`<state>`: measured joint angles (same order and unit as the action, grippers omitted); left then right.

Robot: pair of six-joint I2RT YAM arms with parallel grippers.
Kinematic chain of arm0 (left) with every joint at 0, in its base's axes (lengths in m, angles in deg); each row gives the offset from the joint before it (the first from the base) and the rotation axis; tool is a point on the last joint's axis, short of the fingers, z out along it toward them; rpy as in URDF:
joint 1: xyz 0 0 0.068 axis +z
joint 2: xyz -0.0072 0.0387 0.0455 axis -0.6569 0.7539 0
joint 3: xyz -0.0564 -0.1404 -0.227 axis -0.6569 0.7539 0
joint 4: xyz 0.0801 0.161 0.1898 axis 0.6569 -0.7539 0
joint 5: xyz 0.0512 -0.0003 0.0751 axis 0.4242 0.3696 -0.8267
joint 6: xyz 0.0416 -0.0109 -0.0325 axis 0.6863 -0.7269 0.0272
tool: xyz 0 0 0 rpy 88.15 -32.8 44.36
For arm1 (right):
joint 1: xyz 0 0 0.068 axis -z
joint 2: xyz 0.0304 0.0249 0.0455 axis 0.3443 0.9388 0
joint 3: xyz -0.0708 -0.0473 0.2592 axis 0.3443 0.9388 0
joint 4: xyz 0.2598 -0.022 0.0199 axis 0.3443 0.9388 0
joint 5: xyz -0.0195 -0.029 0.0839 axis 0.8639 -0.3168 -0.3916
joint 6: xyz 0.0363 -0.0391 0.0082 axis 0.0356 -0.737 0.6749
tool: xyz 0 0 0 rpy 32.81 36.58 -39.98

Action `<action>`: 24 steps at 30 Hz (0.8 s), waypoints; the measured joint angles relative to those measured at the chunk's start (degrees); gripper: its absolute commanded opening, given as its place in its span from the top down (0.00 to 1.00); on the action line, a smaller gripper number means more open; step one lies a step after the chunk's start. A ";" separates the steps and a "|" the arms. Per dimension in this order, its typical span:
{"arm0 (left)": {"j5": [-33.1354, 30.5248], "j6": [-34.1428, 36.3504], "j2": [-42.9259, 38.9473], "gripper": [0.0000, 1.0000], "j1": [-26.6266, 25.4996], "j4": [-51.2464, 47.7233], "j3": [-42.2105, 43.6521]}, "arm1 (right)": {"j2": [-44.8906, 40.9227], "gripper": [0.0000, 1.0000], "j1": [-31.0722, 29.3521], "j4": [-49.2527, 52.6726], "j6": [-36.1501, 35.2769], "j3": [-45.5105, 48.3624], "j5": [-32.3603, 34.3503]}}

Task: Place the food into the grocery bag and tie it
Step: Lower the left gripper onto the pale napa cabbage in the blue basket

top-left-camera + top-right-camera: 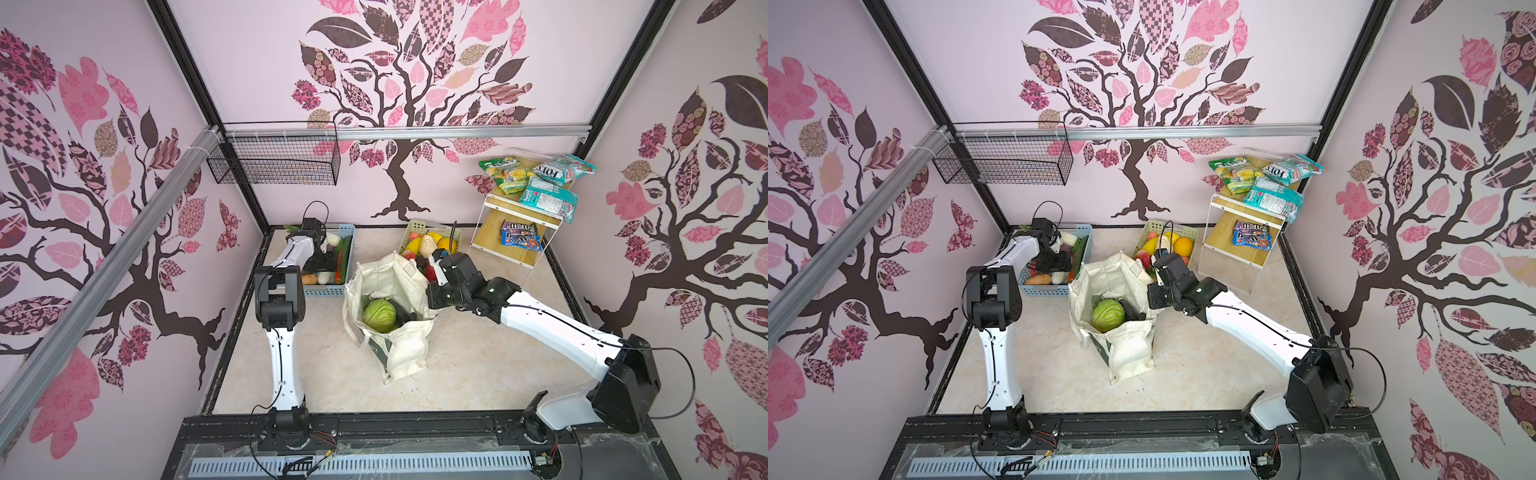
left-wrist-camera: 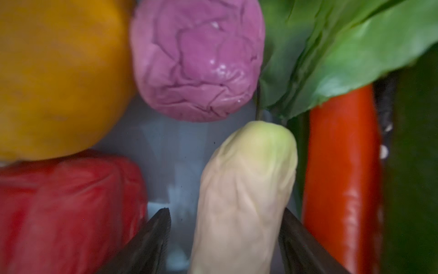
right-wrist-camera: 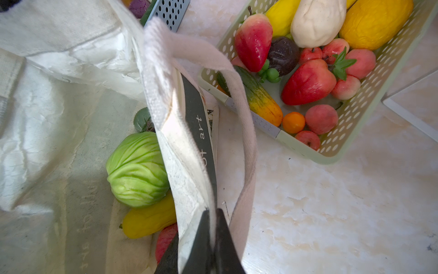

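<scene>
Right gripper [image 3: 213, 211] pinches tight on the right rim of the cream canvas tote bag [image 1: 401, 353], mid-table.
You see the left gripper [image 2: 226, 210] jaws spread, straddling the pale white radish [image 2: 246, 189] in the blue plastic basket [image 1: 328, 291], far left; a round green cabbage [image 1: 379, 316] lies inside the tote.

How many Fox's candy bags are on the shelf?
3, all piled on the shelf top tier: green-yellow bag left, teal bag rear right, second teal bag overhanging the front. Overlap could hide more.

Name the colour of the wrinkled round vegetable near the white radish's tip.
The wrinkled vegetable is pinkish purple, clearest in the left wrist view.
</scene>
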<state>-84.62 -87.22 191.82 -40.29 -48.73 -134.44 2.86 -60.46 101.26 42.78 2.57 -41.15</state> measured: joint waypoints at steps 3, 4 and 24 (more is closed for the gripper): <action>-1.16 0.55 0.87 0.26 -0.72 -0.81 -1.25 | 0.00 1.00 0.00 0.00 0.00 0.00 0.02; -1.51 0.61 1.11 0.27 -0.90 -0.76 -1.53 | 0.00 1.00 0.02 0.00 0.00 0.00 0.02; -5.01 0.35 1.22 0.46 -2.14 1.81 0.26 | 0.13 1.00 0.02 -0.07 0.00 0.00 -0.37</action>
<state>-89.63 -86.87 193.04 -42.43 -46.92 -134.18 2.99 -60.43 101.19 42.78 2.57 -41.52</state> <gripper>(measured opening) 0.545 0.053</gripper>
